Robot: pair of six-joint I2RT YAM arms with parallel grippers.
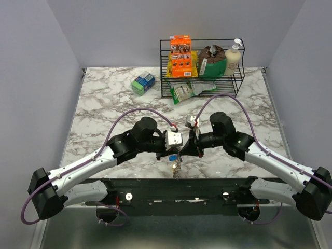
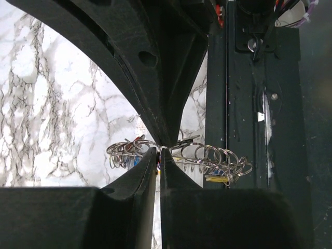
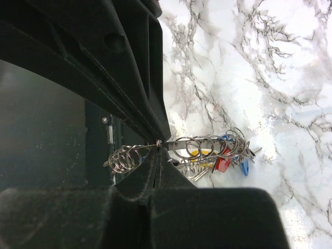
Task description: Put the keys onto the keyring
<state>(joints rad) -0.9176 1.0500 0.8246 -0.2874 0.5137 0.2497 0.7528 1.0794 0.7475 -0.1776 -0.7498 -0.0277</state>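
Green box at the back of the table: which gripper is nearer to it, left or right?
Left, narrowly. The left gripper is in front of the box, slightly to its right; the right gripper is beside the left one, farther right.

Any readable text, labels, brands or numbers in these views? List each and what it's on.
Nothing is legible in any view.
orange box: printed panels, too small to read.
green bag: label blurred.
pump bottle: no legible print.
green-blue box: print too small.
flat packet: print blurred.
Wrist views: no text in view.
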